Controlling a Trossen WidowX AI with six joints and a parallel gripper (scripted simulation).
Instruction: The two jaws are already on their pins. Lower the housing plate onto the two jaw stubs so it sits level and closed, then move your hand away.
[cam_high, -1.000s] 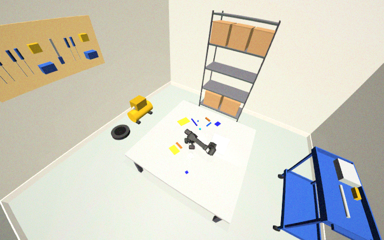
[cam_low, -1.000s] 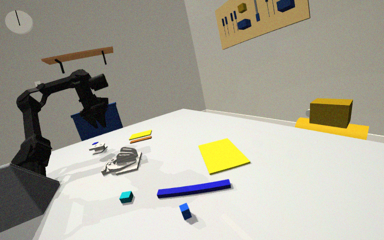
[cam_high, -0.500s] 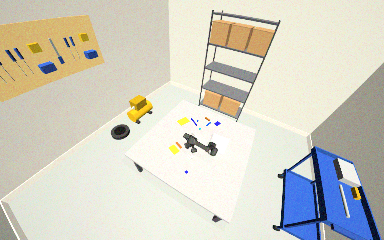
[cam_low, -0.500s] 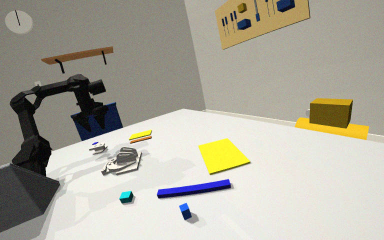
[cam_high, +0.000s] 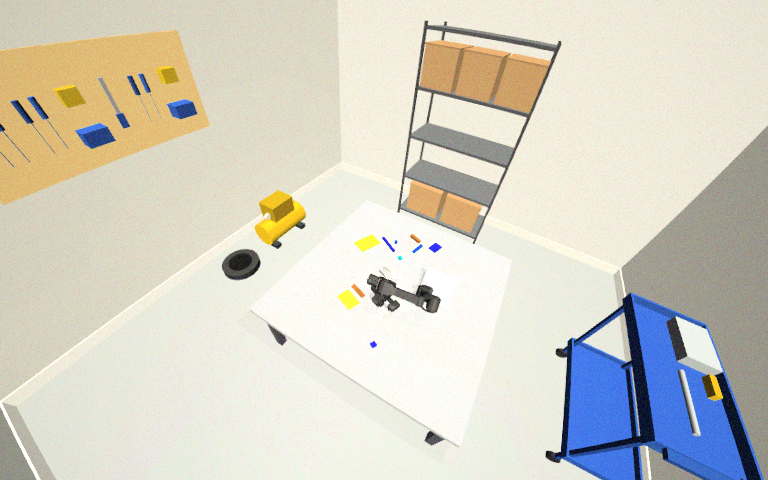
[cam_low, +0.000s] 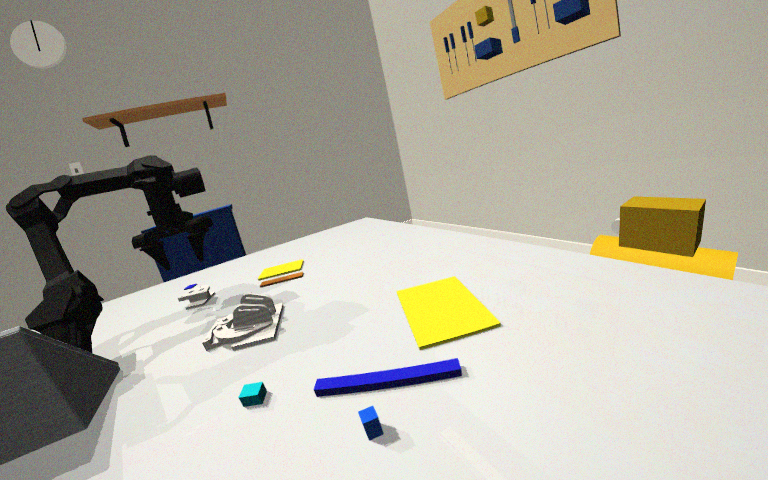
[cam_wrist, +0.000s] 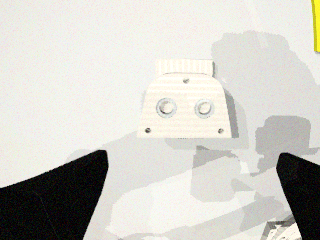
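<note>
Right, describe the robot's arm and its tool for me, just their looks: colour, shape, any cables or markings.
The arm is matte black all over, with chunky, rounded joints and slimmer links. The tool is black too, with two fingers that narrow to blunt tips. I can make out no cables or markings on either.

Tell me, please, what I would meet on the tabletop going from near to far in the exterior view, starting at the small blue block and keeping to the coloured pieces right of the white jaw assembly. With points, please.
Small blue block (cam_low: 370, 423), long dark-blue bar (cam_low: 387, 378), large yellow sheet (cam_low: 448, 312) (cam_high: 367, 243).
</note>
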